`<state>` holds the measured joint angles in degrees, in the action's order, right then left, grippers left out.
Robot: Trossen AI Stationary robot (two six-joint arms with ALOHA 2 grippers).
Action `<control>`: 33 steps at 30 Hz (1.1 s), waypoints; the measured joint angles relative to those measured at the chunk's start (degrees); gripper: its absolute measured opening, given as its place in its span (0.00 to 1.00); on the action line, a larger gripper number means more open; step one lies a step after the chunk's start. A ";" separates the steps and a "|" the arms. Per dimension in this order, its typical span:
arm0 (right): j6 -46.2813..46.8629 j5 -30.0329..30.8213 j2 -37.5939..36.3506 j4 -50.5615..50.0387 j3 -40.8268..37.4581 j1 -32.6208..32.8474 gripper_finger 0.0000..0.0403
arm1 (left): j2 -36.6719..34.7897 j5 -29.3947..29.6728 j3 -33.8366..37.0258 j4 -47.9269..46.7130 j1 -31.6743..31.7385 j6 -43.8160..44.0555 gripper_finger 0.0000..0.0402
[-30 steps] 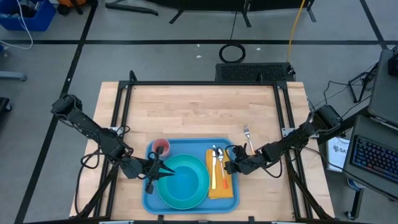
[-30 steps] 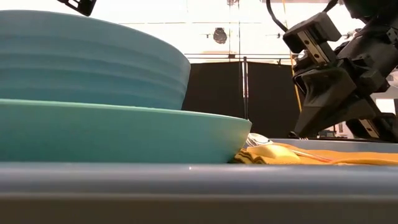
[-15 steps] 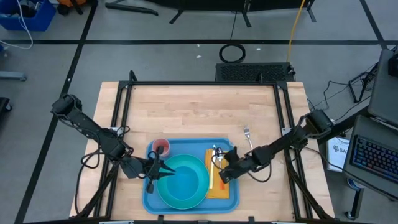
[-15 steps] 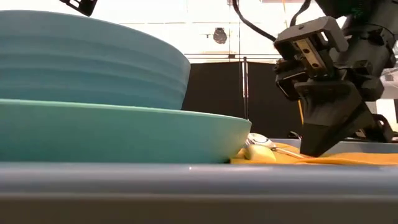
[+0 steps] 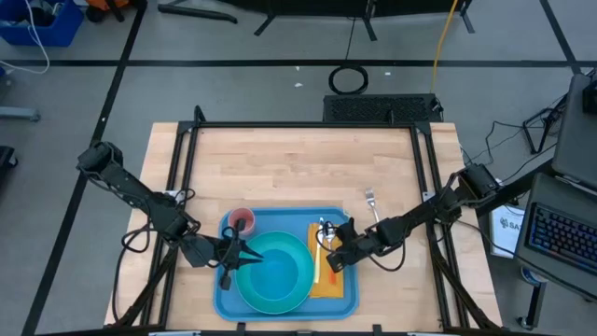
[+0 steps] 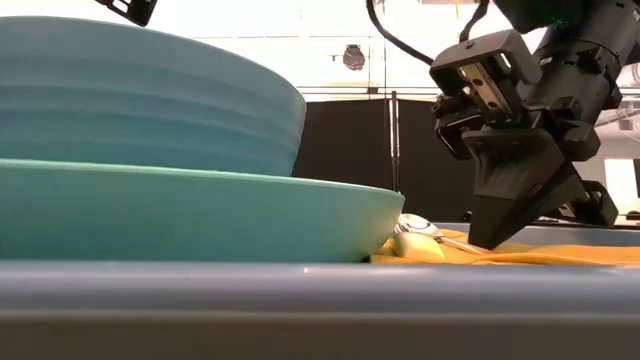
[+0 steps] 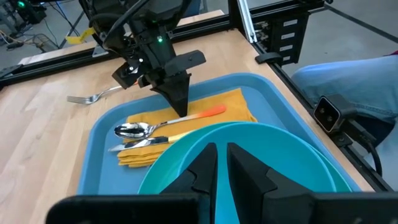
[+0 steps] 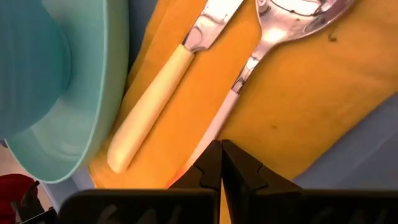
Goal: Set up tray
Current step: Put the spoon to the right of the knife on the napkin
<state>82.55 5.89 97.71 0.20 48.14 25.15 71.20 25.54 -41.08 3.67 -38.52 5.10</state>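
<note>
**Right end effector down on the napkin, cutlery half set**

We see the large flat blue plastic tray [image 5: 224, 297] at the near edge of the wooden worktop [image 5: 298, 168], carrying a round cyan plate [image 5: 280, 280] and a yellow cloth napkin [image 7: 236, 102] with a steel spoon [image 7: 140, 129] and a cream-handled knife [image 8: 152, 109]. The right end effector [image 7: 180, 107] points down at the napkin, fingers pinched together on the spoon's orange handle [image 7: 208, 112], probably to straighten it. The left end effector [image 5: 244, 259], fingers nearly together and empty, waits over the plate. A steel fork [image 5: 371, 203] lies off the tray. The plate blocks much of the low view.
</note>
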 joint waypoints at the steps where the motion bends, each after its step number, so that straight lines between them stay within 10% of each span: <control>1: -0.35 0.01 0.00 0.21 0.00 -0.05 0.00 | 0.00 0.00 0.00 -0.01 0.00 0.00 0.10; 33: -0.54 1.37 -0.02 1.51 0.00 -0.07 0.00 | 0.00 -0.02 0.00 -0.10 0.00 -0.10 0.10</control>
<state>82.00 7.26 97.69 1.71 48.14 25.09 71.20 25.52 -41.08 3.57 -38.52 5.01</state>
